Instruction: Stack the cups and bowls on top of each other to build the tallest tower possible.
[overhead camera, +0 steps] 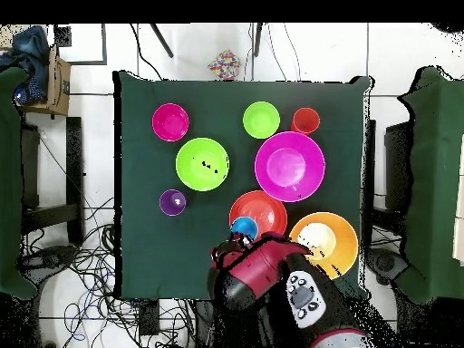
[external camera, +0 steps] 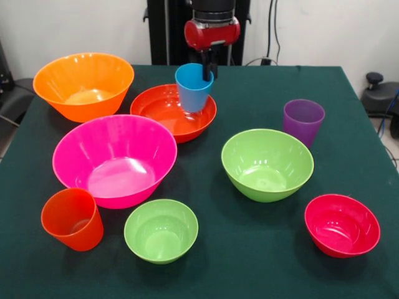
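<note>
My gripper (external camera: 207, 70) is shut on the far rim of the blue cup (external camera: 194, 88), one finger inside it. The cup stands upright with its base down in the shallow red-orange bowl (external camera: 163, 117), near the bowl's far rim; I cannot tell if it touches. In the overhead view the gripper (overhead camera: 241, 238) and the blue cup (overhead camera: 243, 227) sit at the edge of that bowl (overhead camera: 263, 210). The purple cup (external camera: 303, 121) and an orange cup (external camera: 72, 219) stand alone. No pile stands.
The large orange bowl (external camera: 83, 84) is at the far left and the large pink bowl (external camera: 114, 159) is in front of it. The small lime green bowl (external camera: 161, 230), the medium lime green bowl (external camera: 267, 163) and the small crimson bowl (external camera: 341, 224) lie nearer the front edge.
</note>
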### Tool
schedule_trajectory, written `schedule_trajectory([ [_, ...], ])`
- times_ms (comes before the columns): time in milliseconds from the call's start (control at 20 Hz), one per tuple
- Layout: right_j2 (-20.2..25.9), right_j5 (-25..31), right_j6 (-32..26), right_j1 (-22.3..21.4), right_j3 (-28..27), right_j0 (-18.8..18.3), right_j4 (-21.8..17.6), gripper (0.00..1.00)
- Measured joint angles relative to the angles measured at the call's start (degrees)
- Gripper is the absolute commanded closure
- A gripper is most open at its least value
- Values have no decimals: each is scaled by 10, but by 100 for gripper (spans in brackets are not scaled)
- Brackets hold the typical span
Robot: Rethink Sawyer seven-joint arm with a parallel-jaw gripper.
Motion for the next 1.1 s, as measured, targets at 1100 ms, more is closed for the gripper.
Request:
schedule_trajectory([
  [1100, -61, -42, 0, 45, -9, 15, -1, 100],
])
